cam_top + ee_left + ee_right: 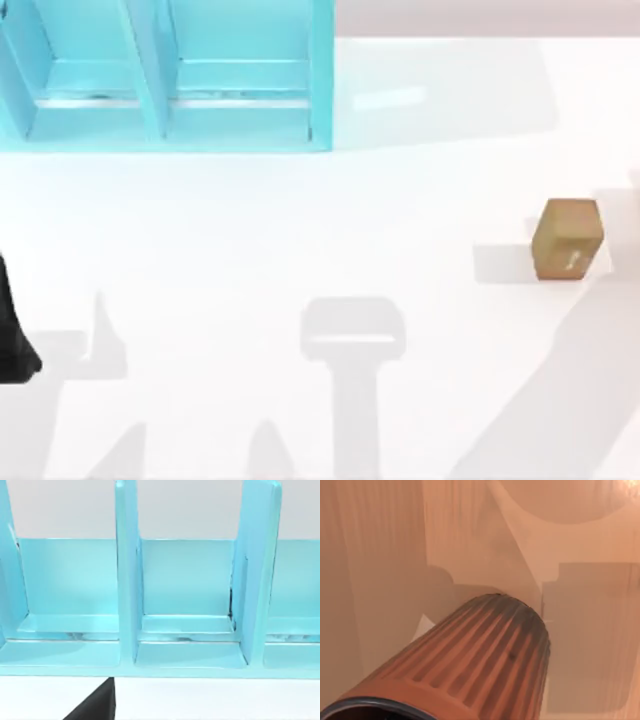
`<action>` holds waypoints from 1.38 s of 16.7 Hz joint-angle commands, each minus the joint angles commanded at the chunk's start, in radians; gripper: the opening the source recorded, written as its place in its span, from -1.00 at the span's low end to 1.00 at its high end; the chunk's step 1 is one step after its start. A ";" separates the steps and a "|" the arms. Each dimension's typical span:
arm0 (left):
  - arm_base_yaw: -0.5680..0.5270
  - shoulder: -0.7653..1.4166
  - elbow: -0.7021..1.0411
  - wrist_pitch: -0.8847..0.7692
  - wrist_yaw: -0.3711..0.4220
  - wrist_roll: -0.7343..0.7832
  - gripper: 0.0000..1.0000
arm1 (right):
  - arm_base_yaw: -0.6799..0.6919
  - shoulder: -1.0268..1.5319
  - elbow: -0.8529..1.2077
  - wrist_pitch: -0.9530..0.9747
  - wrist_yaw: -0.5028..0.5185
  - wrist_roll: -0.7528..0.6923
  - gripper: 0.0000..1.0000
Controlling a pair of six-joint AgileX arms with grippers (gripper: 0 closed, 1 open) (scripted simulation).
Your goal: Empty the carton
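Far left edge of the top view: a dark part of the left arm [14, 340] sits low on the white table [300, 230], apparently parked; the state of its pincer cannot be told. Its wrist camera catches a black piece of the arm [97, 706] at the bottom of the picture, over the table, facing a pale blue rack [190, 630]. The rack stands at the back left of the table [170, 90], with upright dividers [126, 570] splitting it into open bays; the bays seen from the wrist hold nothing that can be made out. Centre of the table: grey shadows, the broadest a T-shaped patch [352, 335]. Right side: a small brown carton [567, 238] stands on the table near the right edge, well apart from the rack, with a small pale mark on its front face; whether it is open and what it contains cannot be told. From the right wrist camera a ribbed, orange-brown cylinder [485, 655] lies close under the lens with a dark rim at its near end, against a tan surface with darker panels [590, 630]; whether the right pincer grips anything cannot be told.
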 joint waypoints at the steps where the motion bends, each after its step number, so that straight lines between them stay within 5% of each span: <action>1: 0.000 0.000 0.000 0.000 0.000 0.000 1.00 | 0.000 0.000 0.000 0.000 0.000 0.000 1.00; 2: 0.000 0.000 0.000 0.000 0.000 0.000 1.00 | 0.000 0.000 0.000 0.000 0.000 0.000 1.00; 15: 0.000 0.000 0.000 0.000 0.000 0.000 1.00 | 0.000 0.000 0.000 0.000 0.000 0.000 -0.96; 23: 0.000 0.000 0.000 0.000 0.000 0.000 1.00 | 0.000 0.000 0.000 0.000 0.000 0.000 -1.00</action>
